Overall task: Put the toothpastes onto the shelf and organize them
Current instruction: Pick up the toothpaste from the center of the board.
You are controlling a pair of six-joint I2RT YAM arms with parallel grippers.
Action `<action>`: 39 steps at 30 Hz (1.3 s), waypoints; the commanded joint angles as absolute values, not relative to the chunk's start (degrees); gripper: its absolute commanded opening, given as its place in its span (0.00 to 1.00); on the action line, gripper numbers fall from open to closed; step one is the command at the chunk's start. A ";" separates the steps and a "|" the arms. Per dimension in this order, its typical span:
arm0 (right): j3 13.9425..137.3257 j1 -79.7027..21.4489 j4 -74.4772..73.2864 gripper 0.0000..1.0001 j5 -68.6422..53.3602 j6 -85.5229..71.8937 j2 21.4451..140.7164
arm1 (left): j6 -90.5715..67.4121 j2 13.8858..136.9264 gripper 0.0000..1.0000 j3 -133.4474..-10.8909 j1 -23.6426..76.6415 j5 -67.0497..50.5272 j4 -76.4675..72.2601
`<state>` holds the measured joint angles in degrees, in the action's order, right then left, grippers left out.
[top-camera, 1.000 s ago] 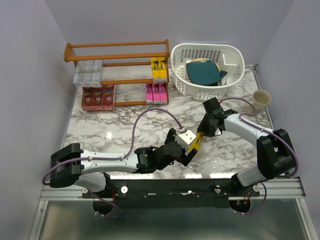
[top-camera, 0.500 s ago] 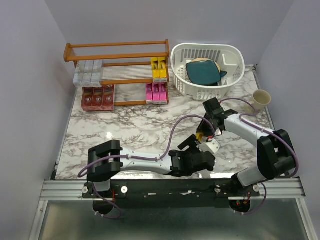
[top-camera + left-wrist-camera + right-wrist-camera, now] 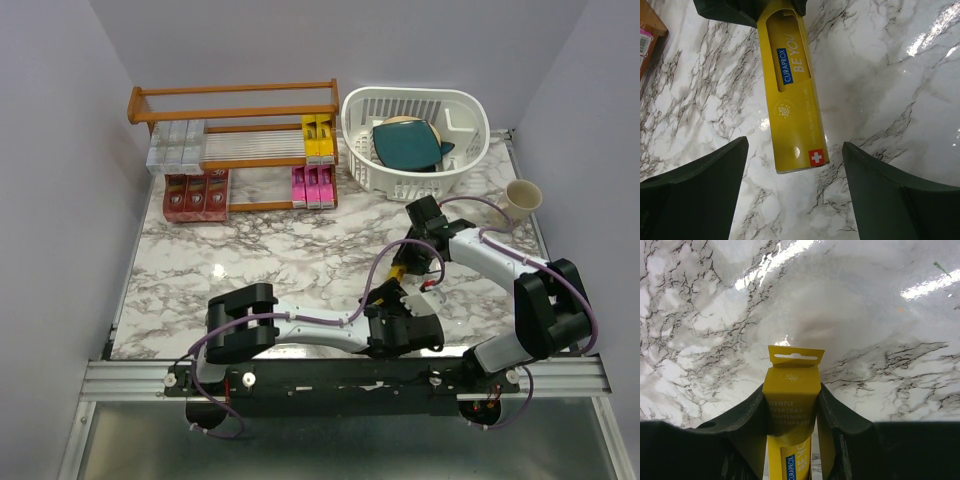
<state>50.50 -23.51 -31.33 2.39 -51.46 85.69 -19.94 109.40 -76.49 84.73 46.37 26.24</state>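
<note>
My right gripper point(image 3: 403, 266) is shut on a yellow toothpaste carton point(image 3: 794, 365) and holds it above the marble table; its hang-tab end sticks out past the fingers point(image 3: 752, 410). My left gripper point(image 3: 405, 298) is open, just below the carton's free end point(image 3: 792, 120); its fingers point(image 3: 705, 190) stand wide on either side without touching it. The wooden shelf point(image 3: 235, 95) stands at the back left. It holds silver cartons point(image 3: 175, 145) and yellow cartons point(image 3: 318, 138) on the upper tier, and red cartons point(image 3: 195, 193) and pink cartons point(image 3: 312, 187) below.
A white slotted basket point(image 3: 460, 110) with a teal item stands at the back right. A beige cup point(image 3: 523, 197) is near the right edge. The left arm lies along the table's near edge.
The left arm has swung right and down, so its open gripper now sits below the carton's end. The right gripper has stayed shut on the yellow carton.
</note>
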 commanded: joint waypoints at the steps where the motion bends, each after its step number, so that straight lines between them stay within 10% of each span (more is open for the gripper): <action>1: 49.75 -23.47 -31.20 0.33 1.23 -52.56 84.11 | -23.81 112.49 0.85 -80.50 85.08 50.71 29.79; 23: 48.69 -23.47 -30.50 0.34 1.05 -53.70 82.27 | -30.06 115.05 0.51 -84.29 84.55 50.54 34.45; 39: 47.03 -23.47 -25.49 0.72 -3.34 -50.89 76.30 | -30.06 106.53 0.35 -78.40 83.50 51.68 32.52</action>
<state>48.58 -23.51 -29.34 0.82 -52.45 80.20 -29.02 111.68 -80.31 84.42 49.41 33.76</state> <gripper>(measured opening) 0.643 0.456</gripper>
